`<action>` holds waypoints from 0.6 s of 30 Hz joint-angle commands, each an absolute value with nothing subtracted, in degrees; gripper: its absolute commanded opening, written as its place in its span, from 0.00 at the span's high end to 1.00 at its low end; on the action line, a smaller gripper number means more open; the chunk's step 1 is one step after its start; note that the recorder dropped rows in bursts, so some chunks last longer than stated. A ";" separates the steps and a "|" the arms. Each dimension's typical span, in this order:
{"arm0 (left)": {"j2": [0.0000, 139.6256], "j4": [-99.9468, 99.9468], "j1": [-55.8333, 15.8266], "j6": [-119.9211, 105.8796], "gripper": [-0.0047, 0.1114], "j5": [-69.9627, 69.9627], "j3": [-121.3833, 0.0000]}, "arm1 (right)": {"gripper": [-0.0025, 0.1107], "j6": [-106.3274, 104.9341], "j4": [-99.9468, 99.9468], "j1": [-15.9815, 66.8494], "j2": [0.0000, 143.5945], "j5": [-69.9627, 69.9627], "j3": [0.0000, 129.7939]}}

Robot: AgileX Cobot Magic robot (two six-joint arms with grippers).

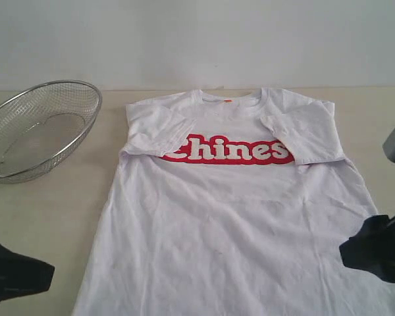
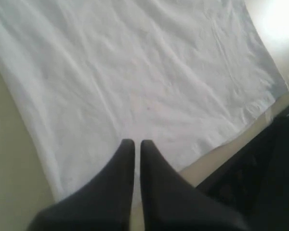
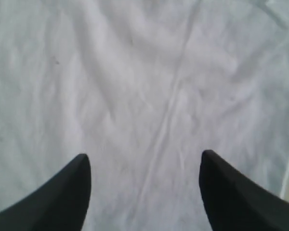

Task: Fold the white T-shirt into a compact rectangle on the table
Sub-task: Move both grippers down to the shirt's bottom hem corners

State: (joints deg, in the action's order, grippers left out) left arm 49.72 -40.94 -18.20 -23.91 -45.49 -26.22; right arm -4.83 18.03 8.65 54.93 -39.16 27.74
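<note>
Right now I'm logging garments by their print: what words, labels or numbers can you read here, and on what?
"Chines": white letters on the red band across the chest of the white T-shirt; the folded-in sleeve covers whatever follows.
Orange neck tag: too small to read.
Wire-mesh basket: no text visible.
Both wrist views: plain white cloth, no text.

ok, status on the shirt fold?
Left gripper shut, right gripper open over the white T-shirt. Shirt flat on the table, both sleeves folded in. Mesh basket beside it, not touching.
</note>
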 commanded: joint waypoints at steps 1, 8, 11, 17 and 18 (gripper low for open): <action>54.55 -40.63 -18.52 -24.10 0.89 -44.86 -25.25 | 0.46 3.08 9.27 8.47 55.30 -42.12 27.47; 61.45 -40.48 -18.52 -25.24 0.37 -46.86 -25.25 | 0.46 2.35 9.07 8.47 62.65 -48.08 27.47; 62.86 -39.01 -18.52 -23.96 0.36 -48.07 -25.25 | 0.46 2.46 9.07 8.47 66.51 -48.43 27.62; 63.82 -34.39 -18.52 -17.44 0.36 -48.07 -23.96 | 0.46 6.63 9.34 8.47 68.69 -49.02 27.76; 64.82 -34.39 -18.52 -16.09 0.36 -48.19 -23.55 | 0.46 7.35 9.75 8.47 68.69 -50.73 28.22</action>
